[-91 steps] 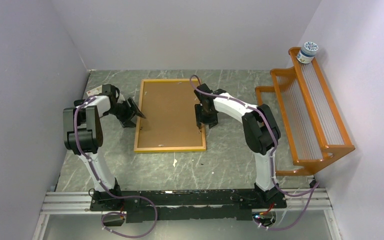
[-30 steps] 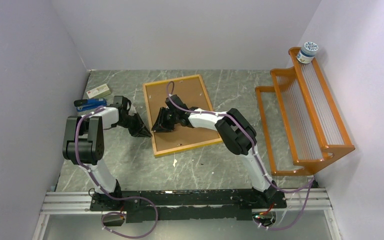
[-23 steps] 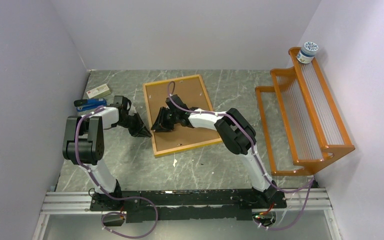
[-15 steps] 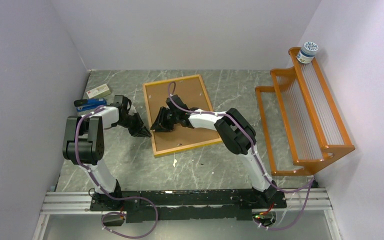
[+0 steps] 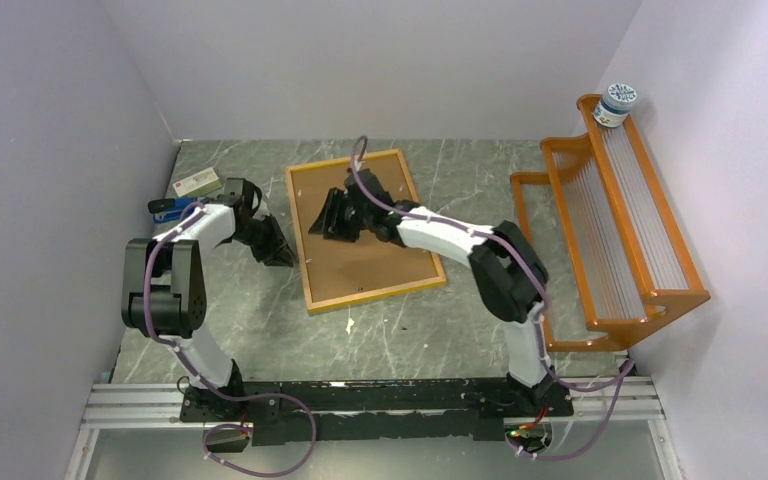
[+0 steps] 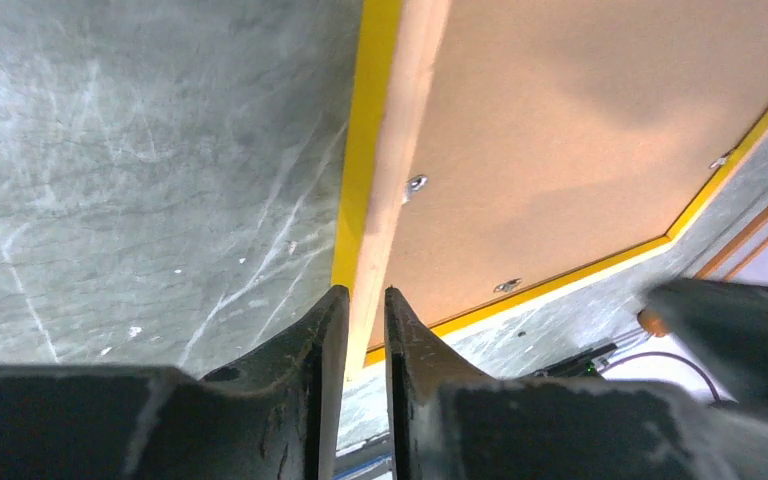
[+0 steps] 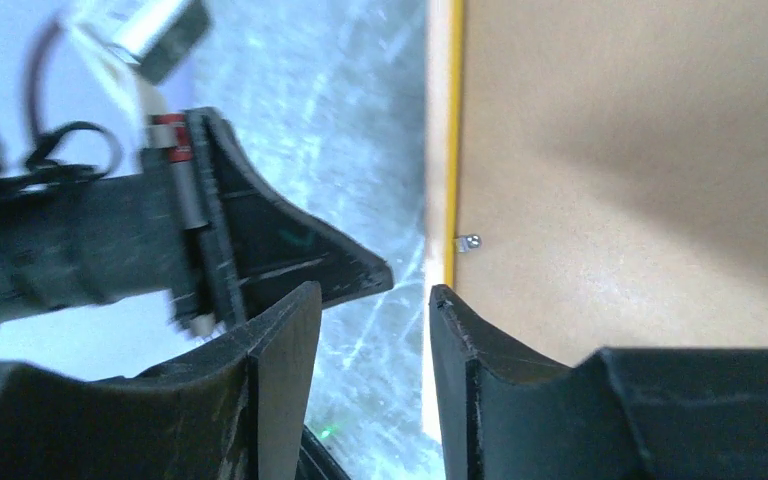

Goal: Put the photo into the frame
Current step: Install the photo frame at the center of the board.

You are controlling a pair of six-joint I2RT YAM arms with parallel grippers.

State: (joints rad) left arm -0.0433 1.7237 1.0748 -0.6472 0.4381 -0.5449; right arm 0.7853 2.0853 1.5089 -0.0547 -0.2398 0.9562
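Frame (image 5: 378,296): face down mid-table, skewed, its near end further right; back up so it can be opened.
Backing (image 5: 380,262): brown board seated inside the border, 3 small metal tabs (image 6: 416,183) showing along its left and near sides.
Photo: not seen in any view; I cannot tell where it is.
Left gripper (image 5: 282,254): at the frame's left edge, fingers almost together, rim running into the slit; cannot tell if it is pinched. Likely bracing the frame.
Right gripper (image 5: 322,225): over the left border, jaws partly apart, empty; moving quickly up and away from a tab.
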